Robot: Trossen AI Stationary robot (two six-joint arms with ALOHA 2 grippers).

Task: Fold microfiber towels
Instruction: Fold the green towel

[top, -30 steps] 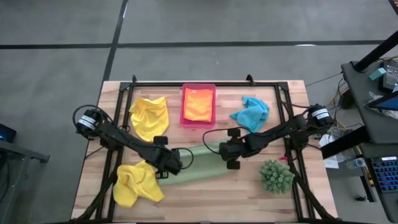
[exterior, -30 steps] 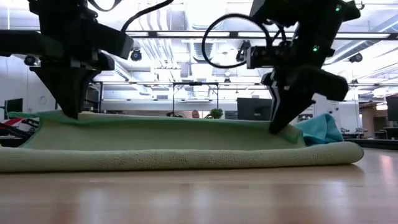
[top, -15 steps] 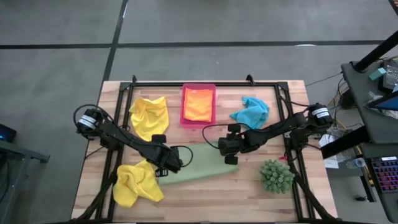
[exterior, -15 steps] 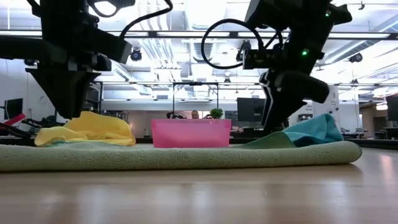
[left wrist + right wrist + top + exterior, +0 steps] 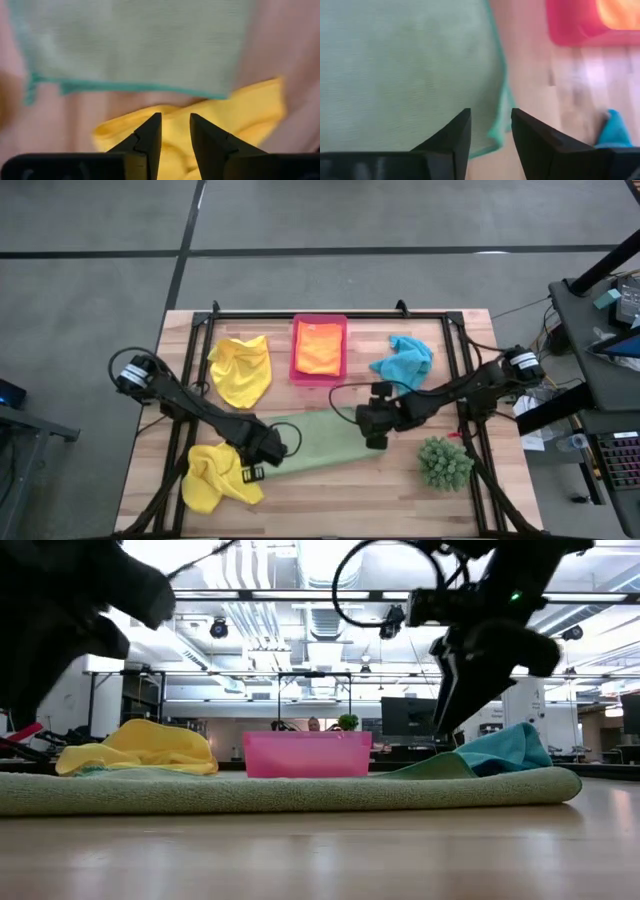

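Wooden table (image 5: 330, 485) carries the light green towel (image 5: 318, 445), now lying flat at its middle instead of lifted. Both the left gripper (image 5: 250, 472) and right gripper (image 5: 374, 442) have let go, fingers slightly parted, raised clear of the towel's ends.

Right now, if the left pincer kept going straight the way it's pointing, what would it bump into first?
Most likely the crumpled yellow towel straight ahead of the open left pincer; the light green towel lies just beyond it. Depth is hard to judge.
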